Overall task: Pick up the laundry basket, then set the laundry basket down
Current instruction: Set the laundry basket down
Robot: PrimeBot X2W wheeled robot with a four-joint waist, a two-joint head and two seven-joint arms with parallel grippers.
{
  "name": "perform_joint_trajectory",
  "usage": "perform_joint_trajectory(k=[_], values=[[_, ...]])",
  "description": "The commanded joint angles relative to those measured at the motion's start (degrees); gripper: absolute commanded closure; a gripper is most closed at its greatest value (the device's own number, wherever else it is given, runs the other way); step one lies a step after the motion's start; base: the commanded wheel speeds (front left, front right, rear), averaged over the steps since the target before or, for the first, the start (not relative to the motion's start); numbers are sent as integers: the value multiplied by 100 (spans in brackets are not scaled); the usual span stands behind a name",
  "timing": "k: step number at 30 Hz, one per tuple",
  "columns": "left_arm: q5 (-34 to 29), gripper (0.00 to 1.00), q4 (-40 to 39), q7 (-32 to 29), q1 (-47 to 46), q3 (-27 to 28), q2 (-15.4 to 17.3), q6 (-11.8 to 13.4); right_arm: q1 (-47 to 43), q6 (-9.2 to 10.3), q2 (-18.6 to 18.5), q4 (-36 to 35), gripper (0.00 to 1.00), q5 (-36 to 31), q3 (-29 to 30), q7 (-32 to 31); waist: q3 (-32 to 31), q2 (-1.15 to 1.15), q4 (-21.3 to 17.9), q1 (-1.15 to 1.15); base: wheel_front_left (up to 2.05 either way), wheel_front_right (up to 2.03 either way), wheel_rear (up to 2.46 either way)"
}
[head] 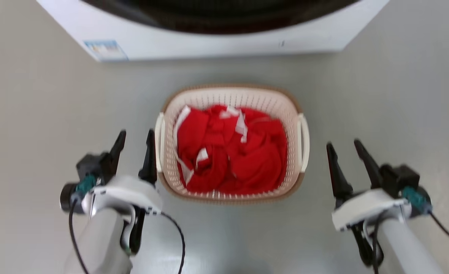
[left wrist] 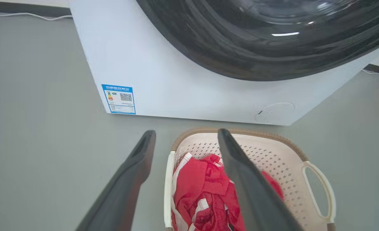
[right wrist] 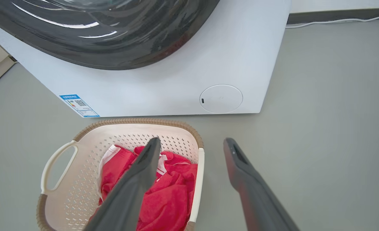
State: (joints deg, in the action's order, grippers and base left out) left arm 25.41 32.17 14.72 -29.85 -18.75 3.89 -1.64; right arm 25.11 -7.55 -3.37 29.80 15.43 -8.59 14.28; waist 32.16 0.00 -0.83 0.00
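The laundry basket point(head: 232, 90), cream with a brown rim, stands on the grey floor and holds red cloth point(head: 228, 152) with white strips. My left gripper point(head: 137, 132) is open just beside the basket's left handle point(head: 159, 140). In the left wrist view that gripper point(left wrist: 186, 131) straddles the line of the handle point(left wrist: 167, 189), one finger over the basket point(left wrist: 272, 160). My right gripper point(head: 343, 143) is open, a short gap right of the right handle point(head: 304, 140). In the right wrist view its fingers point(right wrist: 192, 140) frame the handle point(right wrist: 200, 179) of the basket point(right wrist: 90, 166).
A white washing machine point(head: 209, 42) with a dark round door point(left wrist: 256, 38) stands just beyond the basket. A thin white cable point(right wrist: 337, 21) runs along the wall base. Grey floor point(head: 38, 114) spreads on both sides.
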Motion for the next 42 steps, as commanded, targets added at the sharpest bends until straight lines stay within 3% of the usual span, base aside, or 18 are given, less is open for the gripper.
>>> perform_joint_trajectory(k=[1, 9, 17, 28, 42], values=[[-124, 0, -235, 28, 312, 282, 78, -49, -339, 6, 49, -172, 0, -80, -61, 72, -855, 0, -32, 0, 0, 0, 0], [-493, 0, -604, 28, 1476, 866, -60, -223, -1301, 6, 49, -285, 0, -232, 153, 72, -2150, 0, -60, 0, 0, 0, 0], [-628, 0, -847, 28, 2353, 1184, -98, -195, -2033, 6, 49, -299, 0, -454, 264, 72, -3059, 0, -7, 0, 0, 0, 0], [-681, 0, -922, 28, 2821, 1341, -101, -197, -2383, 6, 49, -485, 0, -742, 526, 72, -3478, 0, 29, 0, 0, 0, 0], [-705, 0, -450, 28, 3011, 1450, -101, -412, -2567, 6, 49, -715, 0, -1004, 632, 72, -3718, 0, -60, 0, 0, 0, 0]])
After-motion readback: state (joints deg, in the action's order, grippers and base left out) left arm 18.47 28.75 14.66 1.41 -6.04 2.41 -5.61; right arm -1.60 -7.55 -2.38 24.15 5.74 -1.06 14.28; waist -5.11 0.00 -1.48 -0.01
